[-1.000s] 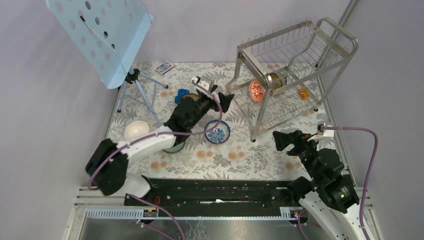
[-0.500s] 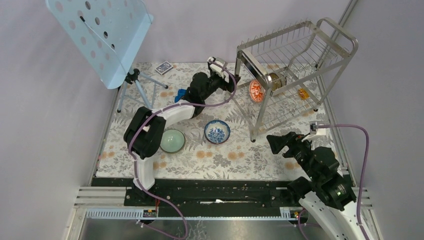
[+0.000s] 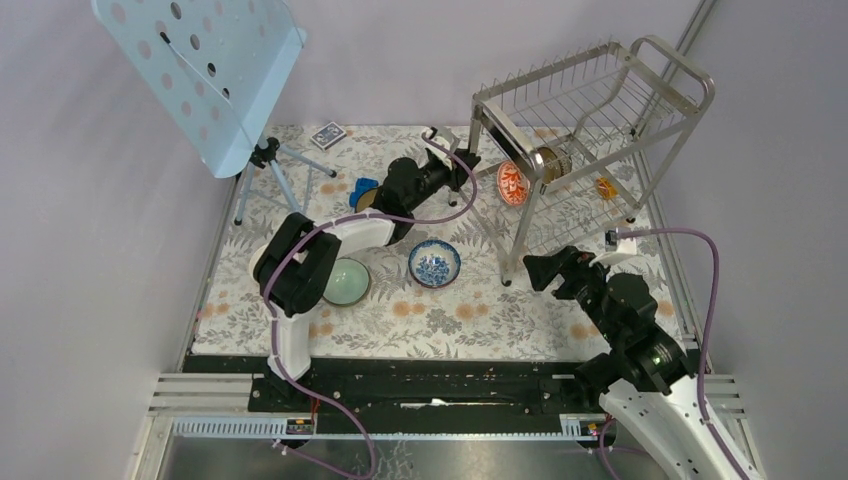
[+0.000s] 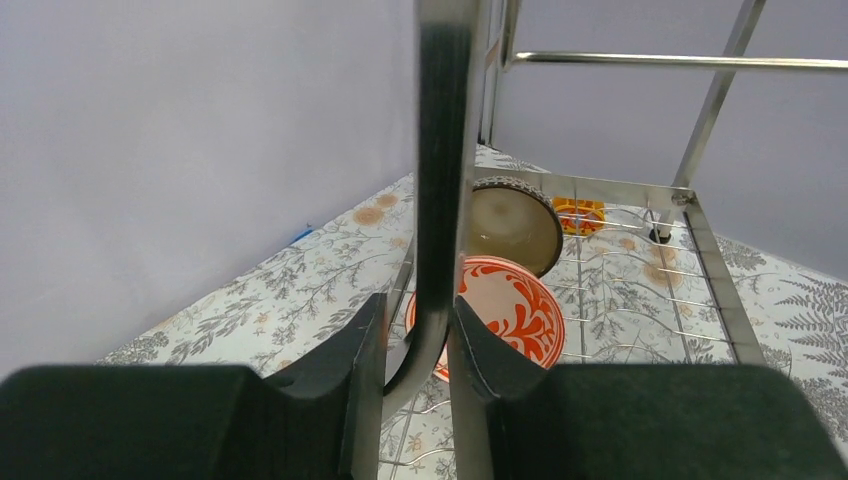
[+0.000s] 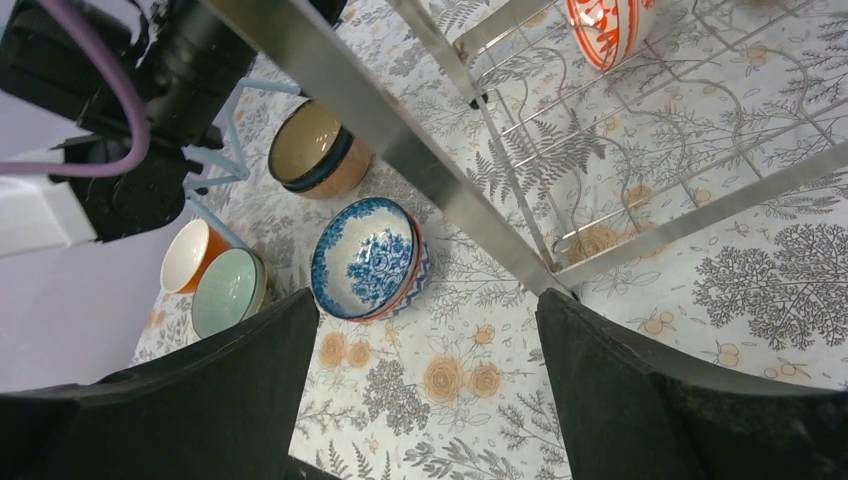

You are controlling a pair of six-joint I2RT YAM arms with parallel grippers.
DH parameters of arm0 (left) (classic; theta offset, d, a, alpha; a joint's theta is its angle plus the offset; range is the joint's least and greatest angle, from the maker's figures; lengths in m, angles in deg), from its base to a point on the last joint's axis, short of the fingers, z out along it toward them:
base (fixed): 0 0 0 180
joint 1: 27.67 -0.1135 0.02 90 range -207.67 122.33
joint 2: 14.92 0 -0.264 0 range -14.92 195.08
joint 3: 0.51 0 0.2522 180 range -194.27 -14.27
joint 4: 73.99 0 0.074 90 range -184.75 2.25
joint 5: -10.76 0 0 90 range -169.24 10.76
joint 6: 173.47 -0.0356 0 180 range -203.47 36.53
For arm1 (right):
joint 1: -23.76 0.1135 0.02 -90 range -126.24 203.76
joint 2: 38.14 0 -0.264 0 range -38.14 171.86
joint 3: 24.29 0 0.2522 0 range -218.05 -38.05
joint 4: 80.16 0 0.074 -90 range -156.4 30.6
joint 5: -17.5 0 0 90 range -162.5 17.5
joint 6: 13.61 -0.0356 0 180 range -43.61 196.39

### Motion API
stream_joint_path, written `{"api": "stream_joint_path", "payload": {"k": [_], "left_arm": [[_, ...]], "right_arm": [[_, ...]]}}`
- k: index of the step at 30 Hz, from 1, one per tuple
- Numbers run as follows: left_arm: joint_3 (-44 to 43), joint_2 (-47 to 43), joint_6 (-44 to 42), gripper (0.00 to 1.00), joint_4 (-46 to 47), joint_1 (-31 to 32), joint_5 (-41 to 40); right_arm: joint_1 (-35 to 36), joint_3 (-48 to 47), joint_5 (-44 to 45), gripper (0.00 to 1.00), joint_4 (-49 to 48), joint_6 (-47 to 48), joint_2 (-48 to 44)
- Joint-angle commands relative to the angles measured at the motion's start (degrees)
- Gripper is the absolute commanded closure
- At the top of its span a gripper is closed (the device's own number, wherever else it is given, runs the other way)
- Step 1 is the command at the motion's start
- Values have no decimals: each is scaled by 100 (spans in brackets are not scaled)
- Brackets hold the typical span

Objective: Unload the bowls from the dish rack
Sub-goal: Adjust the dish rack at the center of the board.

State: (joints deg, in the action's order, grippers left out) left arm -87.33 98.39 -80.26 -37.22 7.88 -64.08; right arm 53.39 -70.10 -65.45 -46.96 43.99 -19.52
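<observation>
The dish rack (image 3: 600, 110) stood on its legs at the far right of the counter (image 3: 470, 320). Its long side ran left to right and slanted away toward the far right corner. Two bowls sat on edge on its lower tier, near the left end. The orange-red bowl (image 4: 500, 315) turned its hollow toward the left end of the rack. The brown bowl (image 4: 515, 225) was close behind it on its side, its tan hollow facing the same way. Whether the two touched could not be told.

The left claw (image 4: 415, 335) was at the rack's far-left corner, narrowed onto the upright steel leg (image 4: 440, 180). One finger pressed each side of the tube, so it held the rack itself and no bowl.

The right claw (image 5: 425, 310) hung low before the rack's near front leg (image 5: 440, 170). It gaped wide, with nothing gripped or touched.

On the counter to the left of the rack, the blue-and-white bowl (image 5: 365, 260) sat upright with its mouth up. The pale green bowl (image 5: 228, 292) was farther left, also mouth up. A bowl with a white inside (image 5: 187, 257) sat just beside the green one.
</observation>
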Motion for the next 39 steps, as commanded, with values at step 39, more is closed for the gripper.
{"api": "stream_joint_path", "payload": {"k": [39], "left_arm": [[2130, -2496, 396, 100, -155, 2153, -1494]], "right_arm": [[34, -176, 2463, 17, -57, 37, 998]]}}
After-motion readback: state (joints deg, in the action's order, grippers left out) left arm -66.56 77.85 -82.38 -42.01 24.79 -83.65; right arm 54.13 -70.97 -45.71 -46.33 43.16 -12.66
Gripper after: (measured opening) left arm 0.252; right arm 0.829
